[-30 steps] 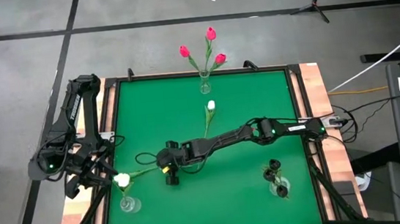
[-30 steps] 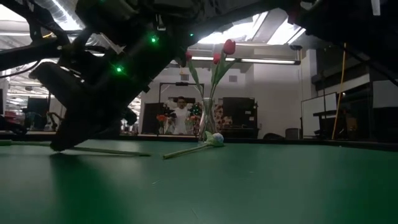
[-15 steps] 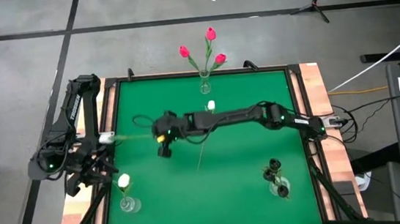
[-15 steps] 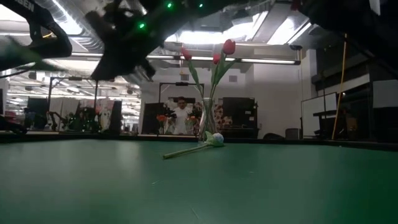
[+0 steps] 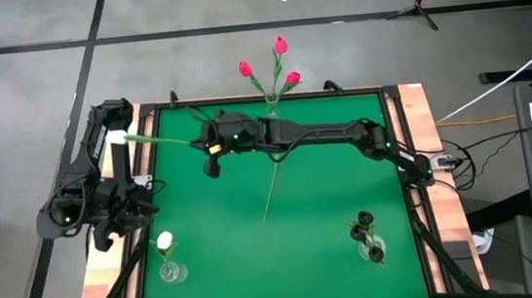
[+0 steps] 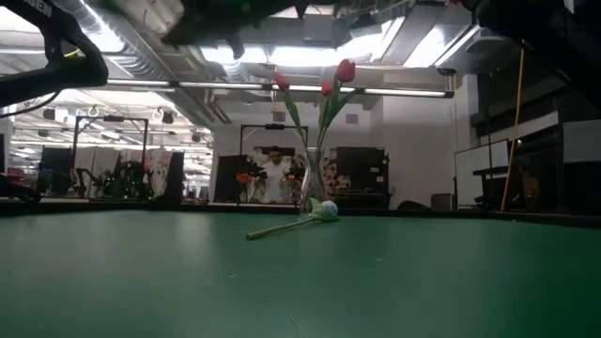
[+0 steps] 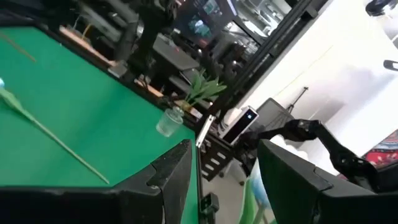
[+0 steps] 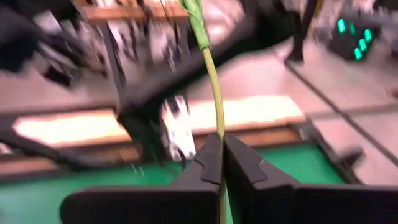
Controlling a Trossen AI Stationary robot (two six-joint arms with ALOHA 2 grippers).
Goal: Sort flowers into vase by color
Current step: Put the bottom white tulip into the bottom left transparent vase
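Observation:
My right gripper (image 5: 203,143) is raised over the table's far left part, shut on a white tulip. The tulip's head (image 5: 118,139) sticks out past the left edge. A second white tulip lies flat on the table by its stem (image 5: 270,193) (image 6: 324,208), its head under my right arm in the high view. One white tulip (image 5: 164,241) stands in the near-left vase. Pink-red tulips (image 5: 280,46) stand in the far vase (image 6: 315,192), and black ones (image 5: 364,224) in the near-right vase. My left gripper (image 5: 142,208) (image 7: 227,168) waits open at the left edge. My right gripper pinches the white tulip's thin green stem (image 8: 217,127) between its two shut fingers (image 8: 239,162). The fingers lie across the stem, some way back from the head. The tulip is lifted clear of the table and lies about level, its head toward the table's left side.
Three glass vases stand near the table's edges: far middle (image 5: 272,109), near left (image 5: 170,271), near right (image 5: 370,247). The green mat (image 5: 217,251) has a black rim (image 5: 420,124). A person stands in the room beyond the far edge (image 6: 273,174).
My right gripper has risen from the mat near the near-left vase and swung toward the far edge, staying shut on the stem. The white tulip has gone with it, lifted clear of the table, its head now past the far part of the left edge.

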